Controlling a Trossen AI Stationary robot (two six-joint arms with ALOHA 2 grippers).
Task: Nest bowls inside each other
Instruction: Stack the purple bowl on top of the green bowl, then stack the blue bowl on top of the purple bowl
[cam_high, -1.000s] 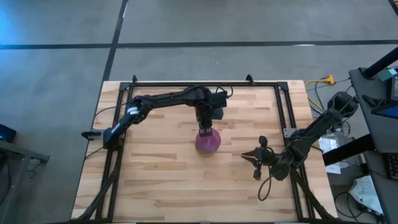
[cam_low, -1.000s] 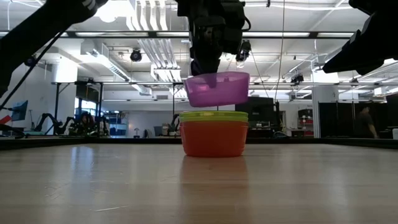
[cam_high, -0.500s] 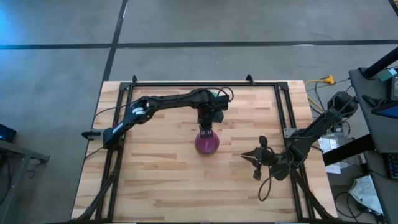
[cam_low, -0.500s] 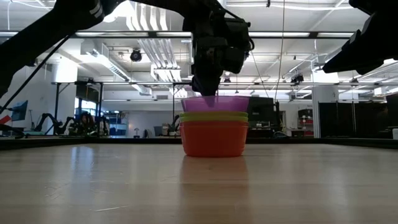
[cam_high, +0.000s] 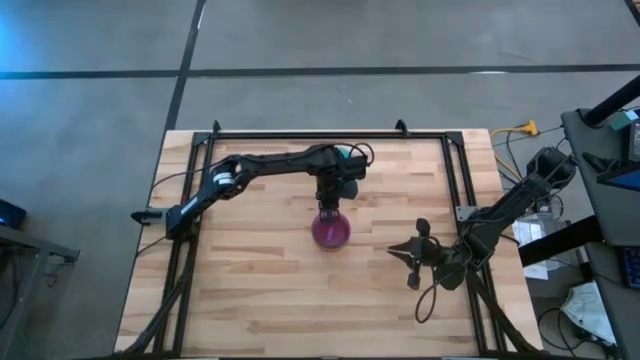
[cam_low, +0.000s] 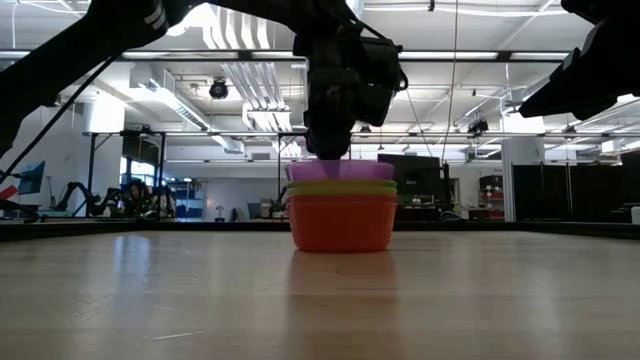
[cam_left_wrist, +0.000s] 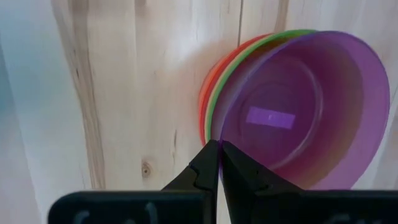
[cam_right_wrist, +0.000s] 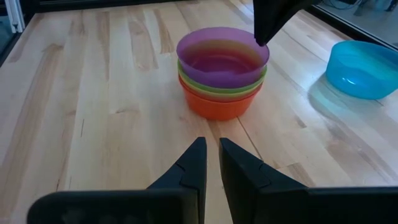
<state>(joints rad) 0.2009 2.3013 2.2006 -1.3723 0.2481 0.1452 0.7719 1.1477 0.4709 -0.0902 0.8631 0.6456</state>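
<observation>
Pinching purple bowl (cam_low: 341, 170) rim, left end effector (cam_low: 328, 152) over wood table (cam_low: 150, 300); lab w/ ceiling lights behind.

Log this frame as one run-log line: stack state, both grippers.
stack: purple bowl in green bowl in orange bowl | left gripper: pinching purple rim | right gripper: idle, shut, facing stack

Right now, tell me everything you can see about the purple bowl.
The purple bowl is small, round, translucent plastic by its look, with a thin rim and a flat base carrying a pale rectangular mark. It sits upright as the top of a three-bowl stack, nested in the green bowl, which sits in the orange bowl, near the middle of the wooden table. The left end effector pinches its rim, fingers closed on it. Nothing lies inside it.
</observation>
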